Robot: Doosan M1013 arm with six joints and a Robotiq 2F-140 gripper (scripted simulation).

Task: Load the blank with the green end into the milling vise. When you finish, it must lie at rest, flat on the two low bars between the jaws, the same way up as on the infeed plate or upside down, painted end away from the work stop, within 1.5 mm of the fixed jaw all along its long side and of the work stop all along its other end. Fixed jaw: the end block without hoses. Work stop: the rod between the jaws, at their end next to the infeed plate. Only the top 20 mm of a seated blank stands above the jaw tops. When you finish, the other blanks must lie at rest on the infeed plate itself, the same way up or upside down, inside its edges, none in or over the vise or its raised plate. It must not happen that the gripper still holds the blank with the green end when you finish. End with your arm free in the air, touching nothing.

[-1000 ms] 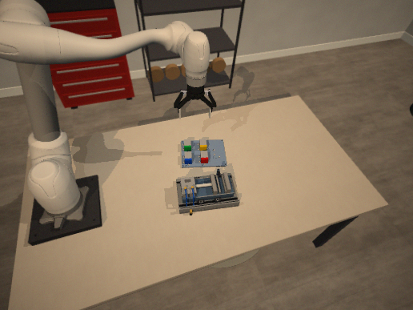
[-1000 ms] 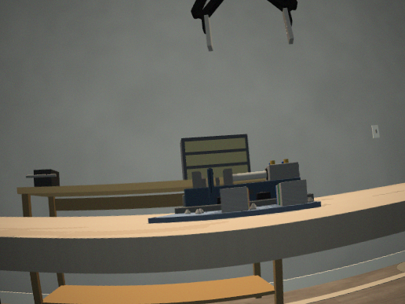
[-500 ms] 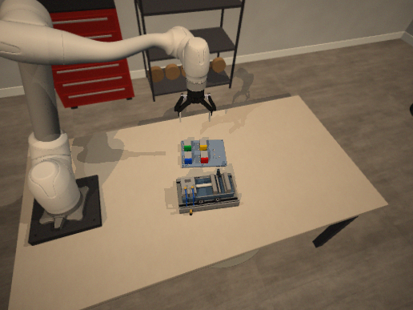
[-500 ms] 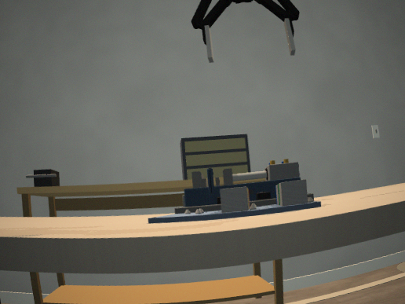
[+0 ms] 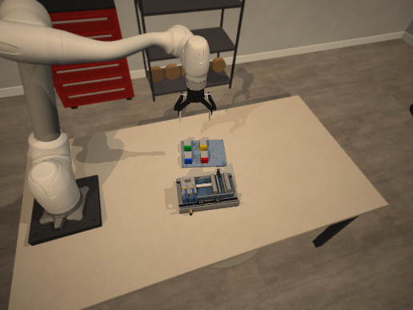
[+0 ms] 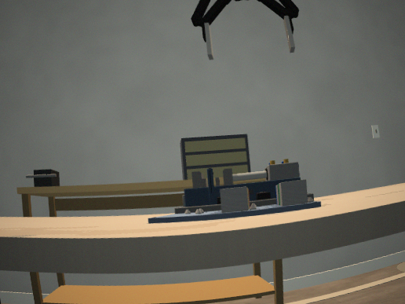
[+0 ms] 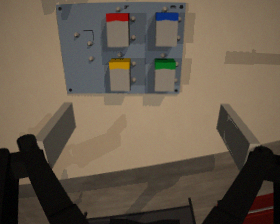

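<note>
The blank with the green end (image 5: 187, 142) (image 6: 294, 192) (image 7: 165, 79) lies on the blue-grey infeed plate (image 5: 220, 143) (image 6: 169, 217) (image 7: 78, 70), its green end towards the vise. My gripper (image 5: 195, 119) (image 6: 251, 55) (image 7: 146, 115) is open and empty, high above and behind the plate on the side away from the vise. The milling vise (image 5: 206, 198) shows its fixed jaw (image 5: 228, 182) at the right and the block with blue hoses (image 5: 187, 187) at the left. The dark work stop (image 5: 218, 172) (image 6: 210, 181) stands at the plate side. No blank shows between the jaws.
Blanks with yellow (image 5: 203, 147) (image 7: 120, 79), blue (image 5: 188, 161) (image 7: 166, 33) and red (image 5: 204, 160) (image 7: 118, 35) ends lie on the infeed plate near the green one. Small pins stand beside them. The vise sits on a raised plate (image 5: 208, 207). A shelf rack (image 5: 188, 0) stands behind the table.
</note>
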